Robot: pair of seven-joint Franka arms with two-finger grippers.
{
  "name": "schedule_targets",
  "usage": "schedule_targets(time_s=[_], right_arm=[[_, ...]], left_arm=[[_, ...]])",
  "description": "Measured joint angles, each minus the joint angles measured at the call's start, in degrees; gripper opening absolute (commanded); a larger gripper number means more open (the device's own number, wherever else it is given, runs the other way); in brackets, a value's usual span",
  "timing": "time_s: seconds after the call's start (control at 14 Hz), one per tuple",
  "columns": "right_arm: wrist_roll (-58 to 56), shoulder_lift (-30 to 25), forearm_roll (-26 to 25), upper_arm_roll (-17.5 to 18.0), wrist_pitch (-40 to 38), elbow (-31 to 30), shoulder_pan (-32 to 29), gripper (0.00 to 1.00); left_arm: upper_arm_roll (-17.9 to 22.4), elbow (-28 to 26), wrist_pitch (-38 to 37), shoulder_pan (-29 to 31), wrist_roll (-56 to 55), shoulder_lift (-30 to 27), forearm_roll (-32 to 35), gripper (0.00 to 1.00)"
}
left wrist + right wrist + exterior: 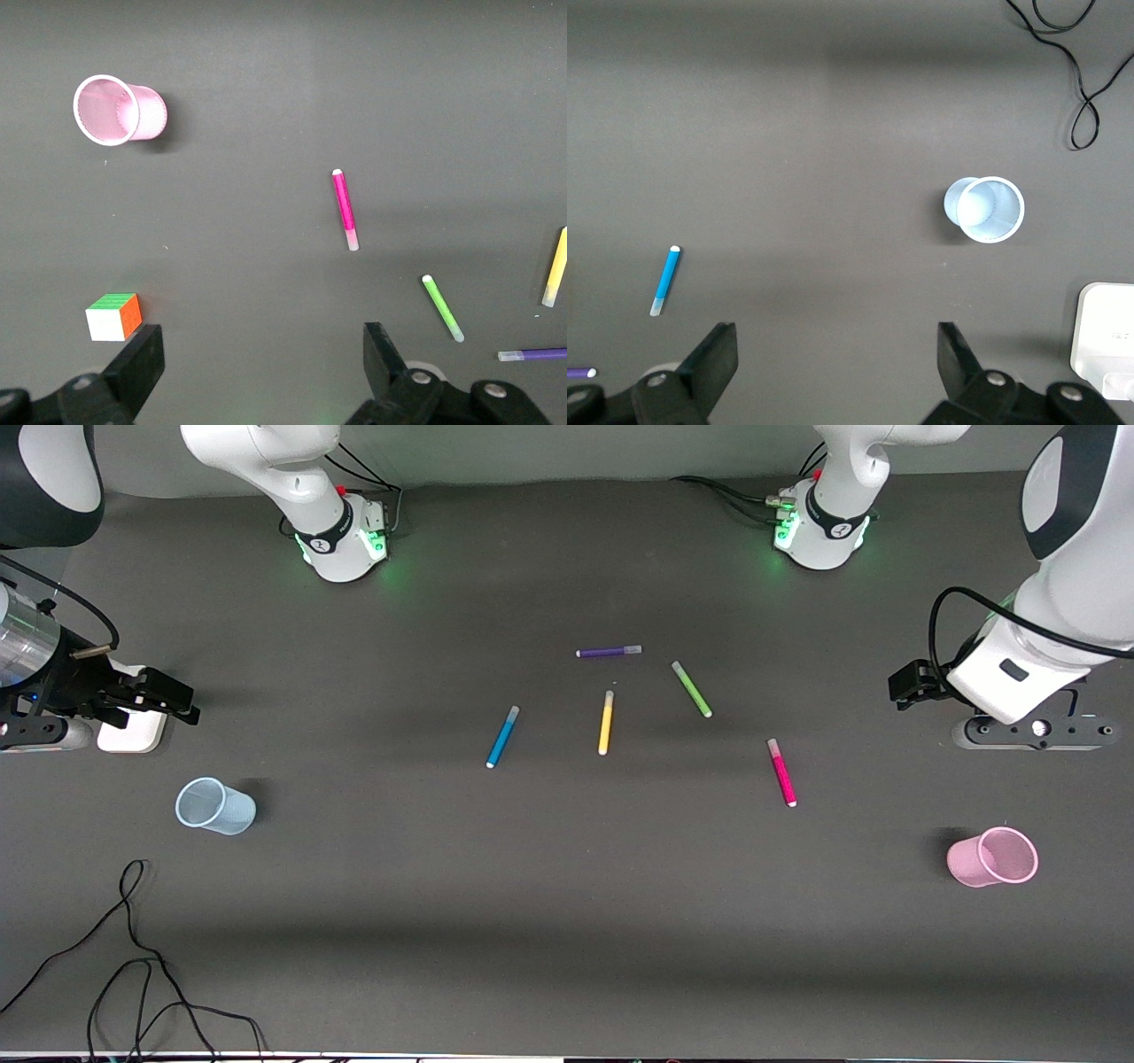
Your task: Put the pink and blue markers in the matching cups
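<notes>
The blue marker (502,737) and the pink marker (781,772) lie flat in the middle of the table; they also show in the right wrist view (665,281) and the left wrist view (345,210). The pale blue cup (215,806) stands upright toward the right arm's end and shows in the right wrist view (984,209). The pink cup (992,856) stands upright toward the left arm's end and shows in the left wrist view (120,110). My right gripper (182,700) (837,350) is open and empty, up over the table near the blue cup. My left gripper (905,688) (261,354) is open and empty, over its own end of the table.
A purple pen (609,652), a yellow pen (606,723) and a green pen (692,689) lie among the markers. A small colour cube (113,316) sits under the left arm. A white block (133,731) lies under the right gripper. A black cable (133,957) trails at the near edge.
</notes>
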Motion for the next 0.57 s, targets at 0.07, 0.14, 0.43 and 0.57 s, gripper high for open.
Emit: schedule_targets(time_s=[0.07,0.14,0.43,0.57], right_arm=[[0.0,0.0,0.0,0.0,0.0,0.0,0.0,1.00],[0.0,0.0,0.0,0.0,0.0,0.0,0.0,1.00],[0.0,0.0,0.0,0.0,0.0,0.0,0.0,1.00],[0.4,0.0,0.0,0.3,-0.5,0.0,0.0,1.00]], left_arm=[[0.0,0.0,0.0,0.0,0.0,0.0,0.0,1.00],[0.0,0.0,0.0,0.0,0.0,0.0,0.0,1.00],[0.0,0.0,0.0,0.0,0.0,0.0,0.0,1.00],[0.0,0.0,0.0,0.0,0.0,0.0,0.0,1.00]])
